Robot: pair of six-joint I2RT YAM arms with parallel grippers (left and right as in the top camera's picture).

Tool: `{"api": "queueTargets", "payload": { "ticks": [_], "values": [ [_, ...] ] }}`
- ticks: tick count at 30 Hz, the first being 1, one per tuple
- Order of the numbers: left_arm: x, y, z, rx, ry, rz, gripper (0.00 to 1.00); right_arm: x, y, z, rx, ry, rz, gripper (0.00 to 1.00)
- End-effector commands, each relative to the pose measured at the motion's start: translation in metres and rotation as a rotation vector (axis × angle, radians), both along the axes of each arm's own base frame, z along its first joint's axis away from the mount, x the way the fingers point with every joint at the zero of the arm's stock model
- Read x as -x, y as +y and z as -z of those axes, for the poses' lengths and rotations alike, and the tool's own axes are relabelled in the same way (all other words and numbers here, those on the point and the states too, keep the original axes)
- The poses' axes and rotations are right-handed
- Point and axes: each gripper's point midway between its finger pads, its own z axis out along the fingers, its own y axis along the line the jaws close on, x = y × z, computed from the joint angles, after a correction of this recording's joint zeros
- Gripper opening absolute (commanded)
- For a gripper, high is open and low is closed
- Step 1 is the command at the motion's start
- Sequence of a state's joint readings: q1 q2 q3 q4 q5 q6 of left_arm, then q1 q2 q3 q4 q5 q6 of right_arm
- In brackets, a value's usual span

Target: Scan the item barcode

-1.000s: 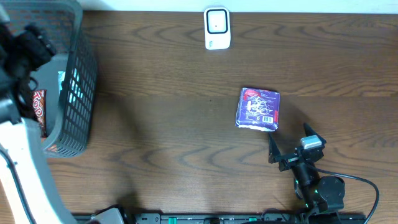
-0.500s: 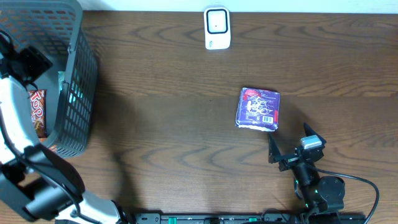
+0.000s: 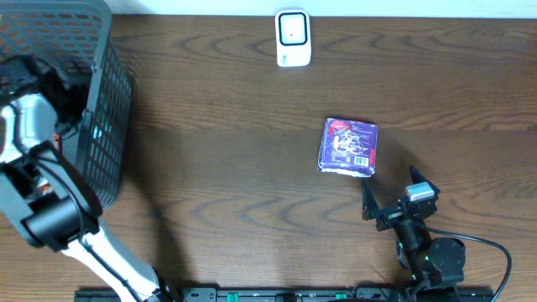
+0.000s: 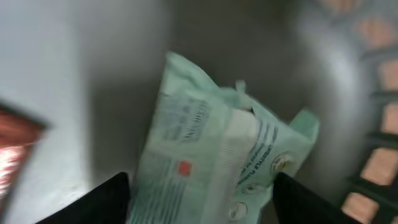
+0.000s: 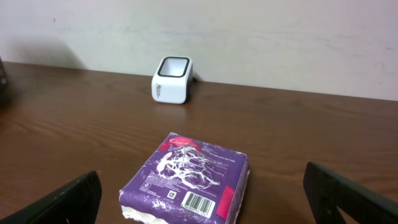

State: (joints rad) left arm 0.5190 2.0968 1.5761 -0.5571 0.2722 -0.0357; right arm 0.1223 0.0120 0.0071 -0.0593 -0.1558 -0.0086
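Basket (image 3: 105, 143) at the table's (image 3: 218, 168) left edge holds a green wipes pack (image 4: 211, 143), with the left gripper (image 4: 199, 186) jaws wide around it. Purple packet (image 3: 348, 145) lies on open wood between the scanner (image 3: 293, 38) and the wide-open right gripper (image 3: 393, 189).

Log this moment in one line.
left pincer: open, over green pack in basket | right pincer: open, near purple packet | scanner: free

Dark brown wooden table (image 3: 218, 168), smooth, grained; grey plastic lattice basket (image 3: 109, 126), matt; purple film-wrapped packet (image 3: 348, 145), glossy; white plastic scanner (image 3: 293, 38), smooth; pale green film pack (image 4: 211, 162), crinkled.
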Motion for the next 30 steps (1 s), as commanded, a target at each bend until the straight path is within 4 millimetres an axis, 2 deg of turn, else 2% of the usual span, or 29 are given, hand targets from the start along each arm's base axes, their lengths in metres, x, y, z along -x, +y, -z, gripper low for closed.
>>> {"api": "queueTargets", "payload": {
  "ticks": [1, 8, 11, 12, 14, 16, 18, 20, 23, 24, 28, 29, 30],
  "values": [
    [-0.005, -0.007, 0.012, -0.036, 0.030, 0.059, 0.69, 0.000, -0.001, 0.000, -0.007, 0.001, 0.005, 0.99],
    [0.006, -0.004, 0.030, -0.116, 0.124, 0.076, 0.67, 0.000, -0.001, 0.000, -0.007, 0.001, 0.005, 0.99],
    [0.012, -0.004, 0.038, -0.106, 0.155, 0.074, 0.43, 0.000, -0.001, 0.000, -0.007, 0.001, 0.005, 0.99],
    [0.014, -0.005, 0.039, -0.102, 0.162, 0.075, 0.29, 0.000, -0.001, 0.000, -0.007, 0.001, 0.005, 0.99],
    [0.014, -0.005, 0.038, -0.101, 0.162, 0.074, 0.07, 0.000, -0.001, 0.000, -0.007, 0.002, 0.005, 0.99],
    [0.012, -0.003, 0.028, -0.111, 0.144, 0.071, 0.07, 0.000, -0.001, 0.000, -0.007, 0.001, 0.005, 0.99],
    [0.007, 0.000, 0.008, -0.126, 0.107, 0.053, 0.07, 0.000, -0.001, 0.000, -0.007, 0.001, 0.005, 0.99],
    [0.001, 0.003, -0.023, -0.150, 0.043, 0.028, 0.07, 0.000, -0.001, 0.000, -0.007, 0.001, 0.005, 0.99],
    [-0.005, 0.006, -0.085, -0.199, -0.088, -0.015, 0.07, 0.000, -0.001, 0.000, -0.007, 0.001, 0.005, 0.99],
    [-0.003, 0.004, -0.134, -0.244, -0.186, -0.024, 0.07, 0.000, -0.001, 0.000, -0.007, 0.001, 0.005, 0.99],
    [0.015, -0.006, -0.231, -0.338, -0.386, -0.035, 0.08, 0.000, -0.001, 0.000, -0.007, 0.001, 0.005, 0.99],
    [0.026, -0.017, -0.269, -0.355, -0.473, -0.022, 0.07, 0.000, -0.001, 0.000, -0.007, 0.001, 0.005, 0.99],
    [0.032, -0.025, -0.287, -0.353, -0.520, -0.015, 0.07, 0.000, -0.001, 0.000, -0.007, 0.001, 0.005, 0.99]
  ]
}}
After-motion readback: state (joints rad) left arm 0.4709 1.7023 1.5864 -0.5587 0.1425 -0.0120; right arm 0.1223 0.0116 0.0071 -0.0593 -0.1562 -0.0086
